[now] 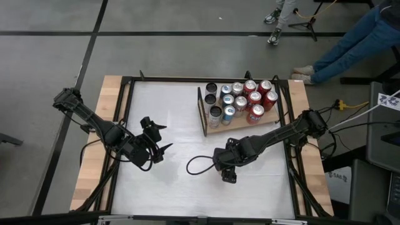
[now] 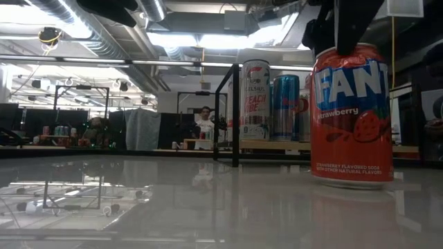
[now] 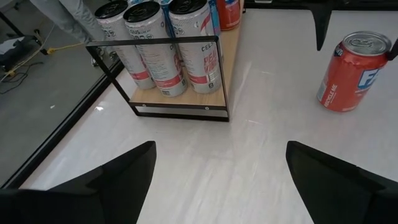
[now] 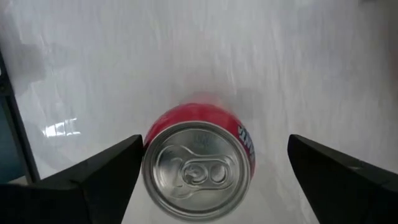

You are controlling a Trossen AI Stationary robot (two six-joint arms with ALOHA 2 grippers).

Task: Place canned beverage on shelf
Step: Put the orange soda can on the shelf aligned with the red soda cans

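A red Fanta strawberry can [image 2: 351, 114] stands upright on its base on the white tabletop [image 2: 173, 200], near the middle right. My right gripper [image 4: 215, 142] hovers over it, pointing down, open, one finger on either side of the can's top [image 4: 198, 171]; I see no touch. From above, my right gripper [image 1: 228, 174] hides the can. The shelf [image 1: 250, 127], a wooden board with a black frame [image 3: 155, 43], lies at the far right. My left gripper [image 1: 161, 137] waits open at the table's left, above the top.
Several cans [image 1: 240, 100] fill the shelf, tall ones [image 3: 158, 43] at its framed end. A black cable loop [image 1: 197, 165] lies beside my right gripper. A black frame [image 1: 128, 100] rims the table. A person's legs [image 1: 350, 47] show beyond the far edge.
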